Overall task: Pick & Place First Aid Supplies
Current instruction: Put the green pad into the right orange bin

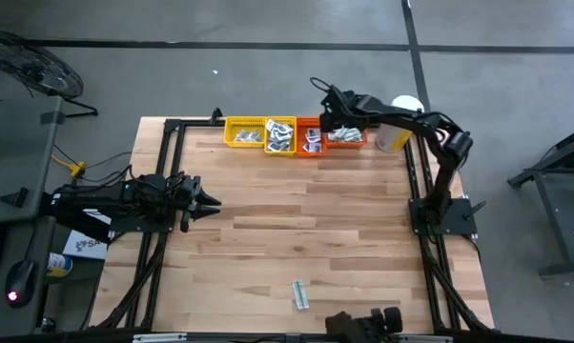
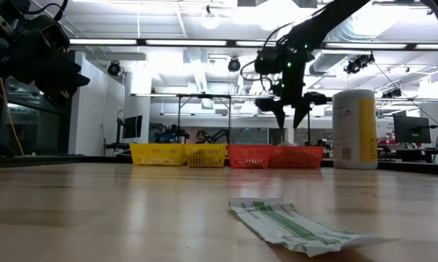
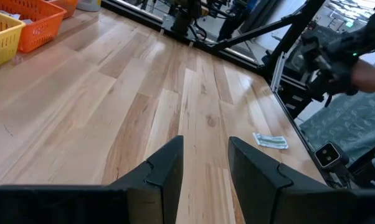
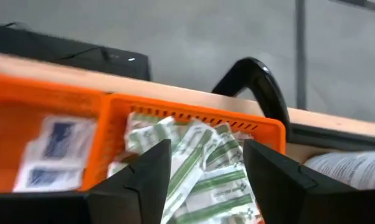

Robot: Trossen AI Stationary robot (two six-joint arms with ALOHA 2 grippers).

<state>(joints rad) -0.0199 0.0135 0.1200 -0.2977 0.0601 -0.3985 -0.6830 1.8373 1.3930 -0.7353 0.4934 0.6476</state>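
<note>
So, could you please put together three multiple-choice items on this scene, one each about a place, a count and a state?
1. Where is the right gripper?
A. above the rightmost orange tray
B. over the lone packet
C. beside the left gripper

2. How many yellow trays are in the row?
A. one
B. two
C. four

3. How do the right gripper's jaws stand?
A. shut on a packet
B. open, empty
C. shut on the canister

Answers: 1 A, the high view puts it over that tray; 2 B, two yellow trays sit beside two orange; 3 B, the right wrist view shows spread fingers holding nothing.
</note>
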